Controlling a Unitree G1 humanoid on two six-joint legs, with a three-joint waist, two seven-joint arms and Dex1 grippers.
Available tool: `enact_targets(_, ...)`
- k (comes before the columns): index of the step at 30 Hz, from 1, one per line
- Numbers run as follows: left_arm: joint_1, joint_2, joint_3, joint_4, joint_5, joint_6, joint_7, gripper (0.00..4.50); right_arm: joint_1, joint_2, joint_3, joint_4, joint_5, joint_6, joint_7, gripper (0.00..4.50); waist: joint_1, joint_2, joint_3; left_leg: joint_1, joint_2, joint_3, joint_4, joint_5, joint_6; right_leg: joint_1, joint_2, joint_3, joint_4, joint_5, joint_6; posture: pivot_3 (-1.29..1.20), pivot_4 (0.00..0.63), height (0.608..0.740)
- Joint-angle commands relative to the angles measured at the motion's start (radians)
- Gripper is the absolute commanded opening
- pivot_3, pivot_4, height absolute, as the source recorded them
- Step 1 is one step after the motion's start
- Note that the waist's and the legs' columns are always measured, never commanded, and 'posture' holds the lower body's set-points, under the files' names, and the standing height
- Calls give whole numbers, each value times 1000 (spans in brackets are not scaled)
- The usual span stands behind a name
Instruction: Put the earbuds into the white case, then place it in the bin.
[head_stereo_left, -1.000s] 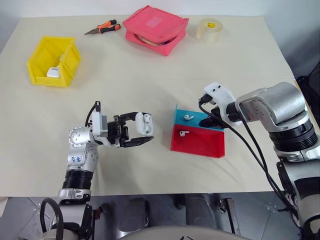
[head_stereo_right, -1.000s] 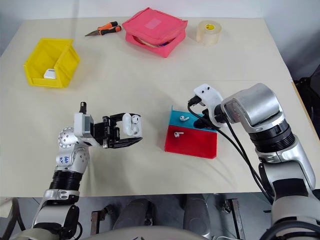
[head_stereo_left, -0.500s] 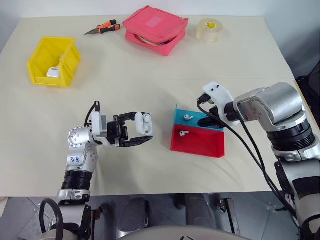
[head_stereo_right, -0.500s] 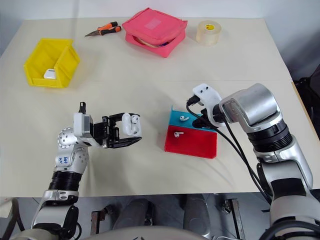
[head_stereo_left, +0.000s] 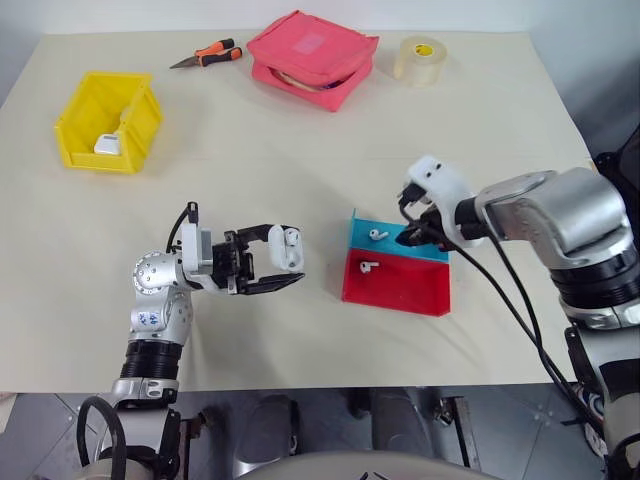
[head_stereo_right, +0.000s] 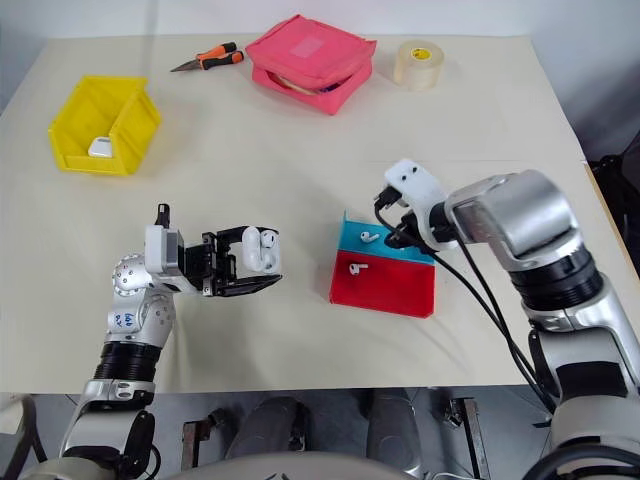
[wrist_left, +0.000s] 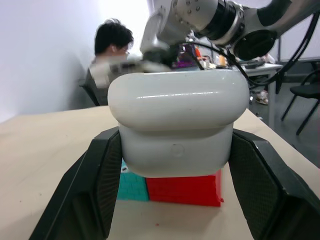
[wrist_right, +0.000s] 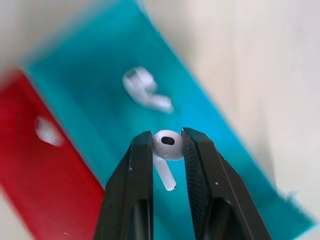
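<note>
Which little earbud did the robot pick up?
The earbud pinched in the right tool, lifted above the blue tray. Another earbud lies loose on the blue tray, and one on the red tray.

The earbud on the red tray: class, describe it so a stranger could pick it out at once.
Start at the two-colour tray near the table's middle, blue half behind, red half in front. On the red half lies a tiny white earbud. A second earbud lies on the blue half, and a third is pinched in the right end effector.
</note>
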Motion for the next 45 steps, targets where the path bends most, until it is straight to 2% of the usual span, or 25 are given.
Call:
enact_targets(1, -19, 12, 2, -40, -32, 19, -32, 2795, 23, 9, -143, -73, 85, -20, 45, 471, -1, 0, 0, 0, 0, 0, 0, 0, 0, 0, 0, 0, 0, 0, 0, 0, 150, 740)
enact_targets(5, -65, 6, -4, -14, -36, 39, -70, 2795, 82, 128, -325, -167, 208, 18, 18, 471, 0, 0, 0, -1, 0, 0, 1, 0, 0, 0, 0, 0, 1, 0, 0, 0, 150, 740)
enact_targets(8, -106, -7, -14, 21, -33, 51, -107, 2795, 143, 238, -408, -267, 297, -15, -6, 471, 1, 0, 0, -1, 0, -1, 2, 0, 0, 0, 0, 0, 1, 0, 0, 0, 150, 740)
enact_targets(11, -143, -22, -22, 53, -30, 60, -134, 2795, 203, 294, -417, -340, 325, -73, -35, 471, 1, 0, 0, -1, 0, -1, 2, 0, 0, 0, 0, 0, 1, 0, 0, 0, 150, 740)
enact_targets(16, -187, -26, -31, 105, -28, 59, -163, 2795, 250, 318, -406, -379, 340, -150, -77, 471, -3, 0, 0, -1, -1, -1, 2, 0, 0, -1, 1, 0, 1, 0, 0, 0, 150, 740)
enact_targets(24, -218, -15, -31, 154, -21, 41, -168, 2795, 293, 166, -304, -357, 212, -335, -41, 471, -2, 0, 0, -1, -1, -1, 2, 0, 0, 0, 1, 0, 1, 0, 0, 0, 150, 740)
enact_targets(27, -207, -11, -30, 146, -21, 38, -157, 2795, 259, 25, -153, -273, 78, -351, -20, 471, -1, 0, 0, -1, -1, 0, 2, 0, 0, 0, 1, 1, 1, 0, 0, 0, 150, 740)
enact_targets(29, -199, -13, -29, 141, -19, 33, -147, 2795, 221, -21, -63, -190, 4, -381, -1, 471, -2, 0, 0, -1, -1, 0, 2, 0, 0, 0, 0, 1, 1, 0, 0, 0, 150, 740)
enact_targets(34, -165, -20, -29, 103, -20, 28, -121, 2795, 151, -35, 56, -19, -112, -478, 70, 471, -5, 0, 0, -1, -1, 0, 2, 0, 0, -1, 1, 1, 1, 0, 0, 0, 150, 740)
enact_targets(45, -99, -11, -9, 32, -18, 31, -77, 2795, 122, -97, 157, 115, -282, -582, 211, 471, -1, 0, 0, -3, -1, 0, 3, 1, 1, -2, 0, 0, 1, 0, 0, 0, 150, 740)
